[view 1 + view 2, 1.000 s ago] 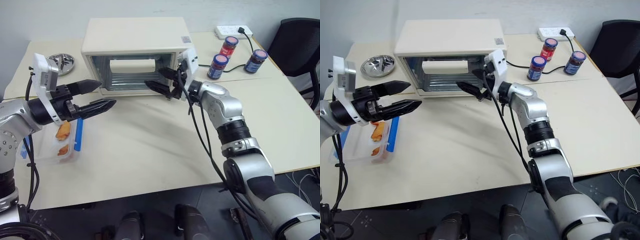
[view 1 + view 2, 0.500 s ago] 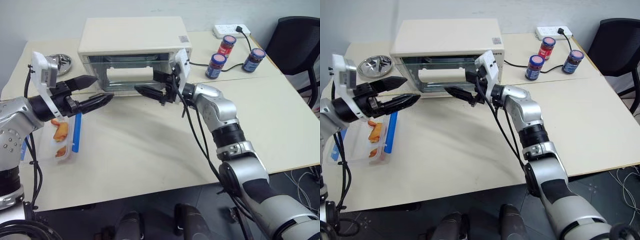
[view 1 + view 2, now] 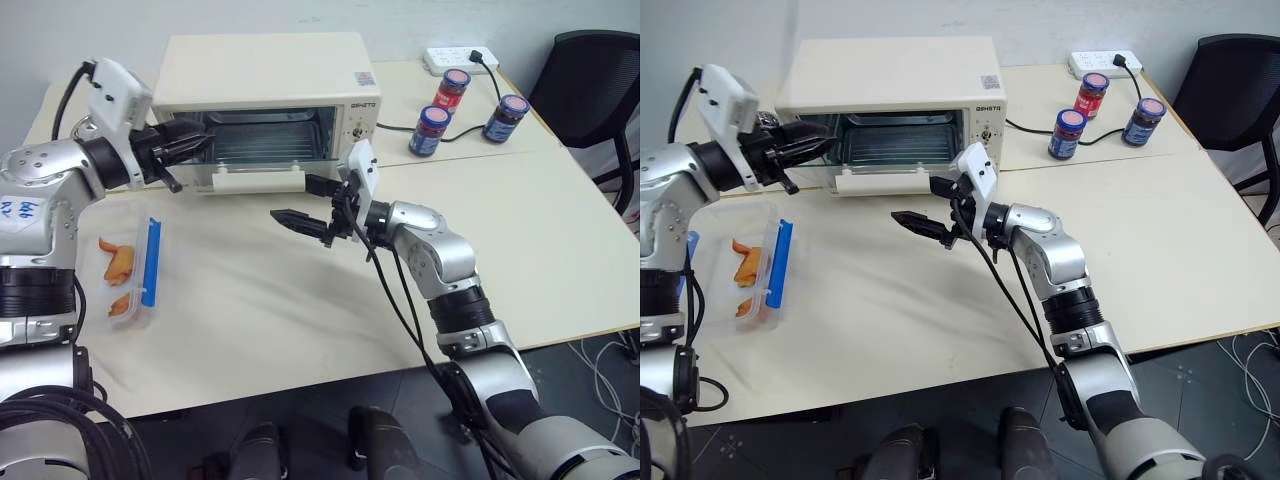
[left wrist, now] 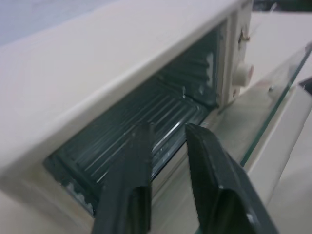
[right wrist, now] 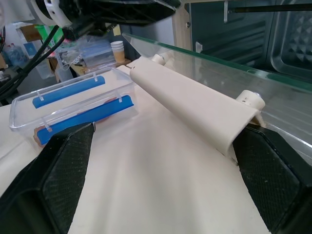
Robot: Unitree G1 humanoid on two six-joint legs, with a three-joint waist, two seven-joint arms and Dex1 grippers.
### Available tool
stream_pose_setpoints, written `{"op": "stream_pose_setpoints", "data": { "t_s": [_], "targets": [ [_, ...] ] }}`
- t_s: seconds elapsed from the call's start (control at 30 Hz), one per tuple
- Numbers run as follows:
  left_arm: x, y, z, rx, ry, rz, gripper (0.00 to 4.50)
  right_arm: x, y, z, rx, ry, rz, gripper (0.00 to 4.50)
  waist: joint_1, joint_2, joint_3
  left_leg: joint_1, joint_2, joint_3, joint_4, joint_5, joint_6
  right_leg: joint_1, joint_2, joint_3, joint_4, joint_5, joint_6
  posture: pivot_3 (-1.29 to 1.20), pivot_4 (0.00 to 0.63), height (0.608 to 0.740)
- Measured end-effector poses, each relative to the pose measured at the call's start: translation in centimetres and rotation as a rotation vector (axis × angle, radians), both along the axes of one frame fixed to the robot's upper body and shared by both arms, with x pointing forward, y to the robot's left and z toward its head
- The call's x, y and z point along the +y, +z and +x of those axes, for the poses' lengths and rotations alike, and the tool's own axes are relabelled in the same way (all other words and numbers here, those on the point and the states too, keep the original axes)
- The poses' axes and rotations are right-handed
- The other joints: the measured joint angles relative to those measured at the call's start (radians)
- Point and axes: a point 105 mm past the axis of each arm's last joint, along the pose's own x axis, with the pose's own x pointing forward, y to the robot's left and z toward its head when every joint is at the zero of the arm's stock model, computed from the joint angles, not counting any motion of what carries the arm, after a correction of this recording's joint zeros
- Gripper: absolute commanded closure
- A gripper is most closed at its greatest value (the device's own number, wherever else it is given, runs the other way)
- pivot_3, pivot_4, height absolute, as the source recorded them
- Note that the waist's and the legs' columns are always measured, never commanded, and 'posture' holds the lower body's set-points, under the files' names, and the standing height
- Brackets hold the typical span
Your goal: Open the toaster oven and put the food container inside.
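The food container [image 3: 131,272] lies on the cream table [image 3: 300,300] at the robot's left, lid on, well apart from both grippers. Further in, the right gripper [image 3: 305,200] hangs above the table in front of the oven, its fingers spread wide and empty. Behind it the toaster oven [image 3: 265,105] stands with its glass door [image 3: 262,178] folded down. The left gripper [image 3: 190,145] is at the left edge of the oven's opening, its fingers nearly together, holding nothing.
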Motion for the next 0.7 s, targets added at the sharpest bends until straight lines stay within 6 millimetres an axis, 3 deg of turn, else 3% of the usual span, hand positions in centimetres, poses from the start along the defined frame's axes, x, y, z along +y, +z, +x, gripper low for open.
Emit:
{"op": "stream_pose_setpoints", "data": {
  "t_s": [0.03,0.4,0.5,0.7],
  "targets": [
    [-0.3,0.0,0.2,-0.003,-0.013,0.018,4.48,0.0,-0.1,0.0,0.003,-0.004,0.0,0.0,0.001,0.0,0.0,0.0,0.0,0.0,0.0,0.0,0.0,0.0,0.0,0.0,0.0,0.0,0.0,0.0,0.15,0.74],
    [-1.9,-0.7,0.4,0.028,-0.084,0.172,4.48,-0.7,-0.8,-0.5,0.01,-0.062,0.003,0.0,0.001,0.0,0.0,0.0,0.0,0.0,0.0,0.0,0.0,0.0,0.0,0.0,0.0,0.0,0.0,0.0,0.15,0.74],
    [-2.8,-1.2,-0.4,0.038,-0.129,0.205,4.48,-2.3,-1.5,-1.0,0.009,-0.098,-0.036,0.0,0.009,0.0,0.0,0.0,0.0,-0.001,0.001,0.0,0.0,0.0,-0.001,0.0,0.001,0.0,0.0,0.0,0.15,0.74],
    [-4.0,-5.1,-2.1,0.127,-0.173,0.279,4.48,-7.8,-3.1,-3.1,0.04,-0.19,-0.123,0.0,0.036,0.0,0.0,-0.002,0.0,-0.001,0.005,0.0,0.0,0.0,-0.001,0.0,0.001,0.0,0.0,0.0,0.15,0.74]
  ]
}}
